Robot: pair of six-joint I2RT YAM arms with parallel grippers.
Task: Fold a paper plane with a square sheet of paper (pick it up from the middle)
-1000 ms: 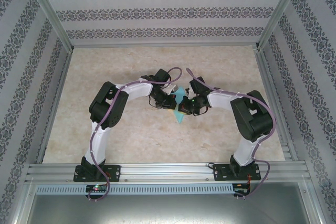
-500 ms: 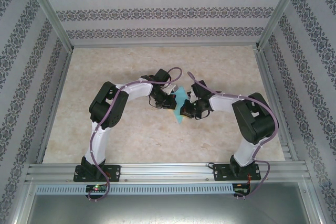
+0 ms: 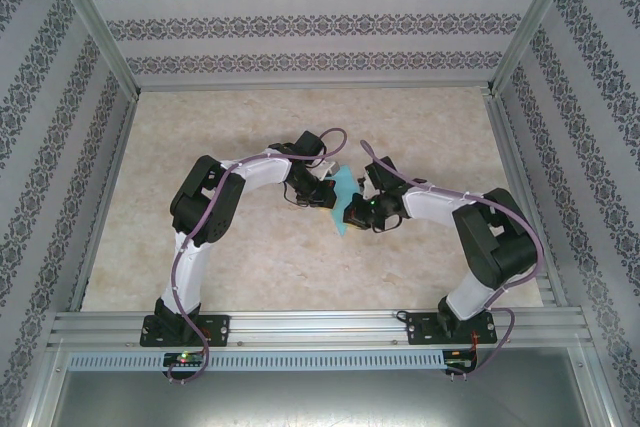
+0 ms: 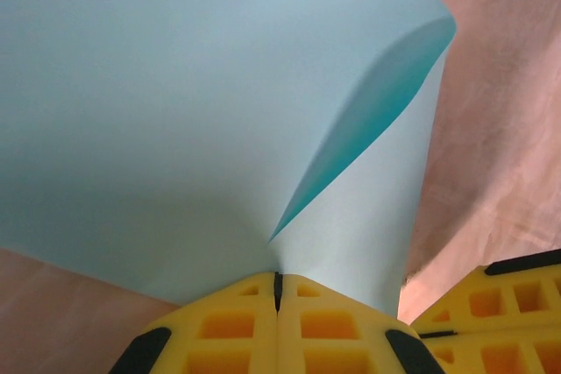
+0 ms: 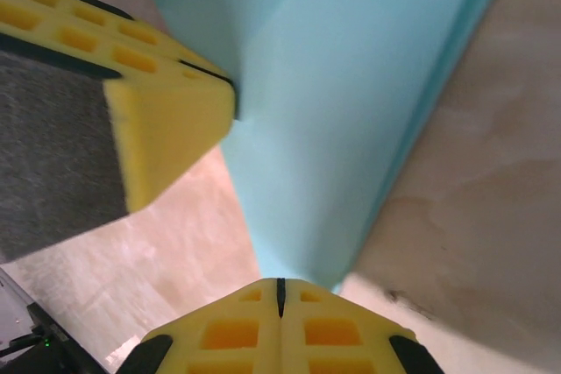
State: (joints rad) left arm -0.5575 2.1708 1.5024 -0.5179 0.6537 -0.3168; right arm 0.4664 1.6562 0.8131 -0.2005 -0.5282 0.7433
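The square sheet of paper (image 3: 345, 190), turquoise, hangs above the table's middle between both grippers. My left gripper (image 3: 326, 194) is shut on one edge of it; in the left wrist view the sheet (image 4: 175, 102) fans out from the closed yellow fingertips (image 4: 278, 291), with a curled fold down its middle. My right gripper (image 3: 353, 213) is shut and empty, near the sheet's lower end; in the right wrist view the paper (image 5: 351, 102) rises beyond the closed tips (image 5: 280, 293), a doubled layer along its right edge. It is a bent, partly creased sheet, not a paper plane shape.
The beige marbled tabletop (image 3: 250, 257) lies below, ringed by an aluminium frame (image 3: 300, 325) and patterned walls. The left gripper's yellow fingers (image 5: 166, 129) sit close at the upper left of the right wrist view; the right gripper's fingers (image 4: 491, 304) show at the lower right of the left wrist view.
The right arm's elbow has swung out to the right and its gripper has shifted slightly along the paper. The left arm has held still. The left grip remains.
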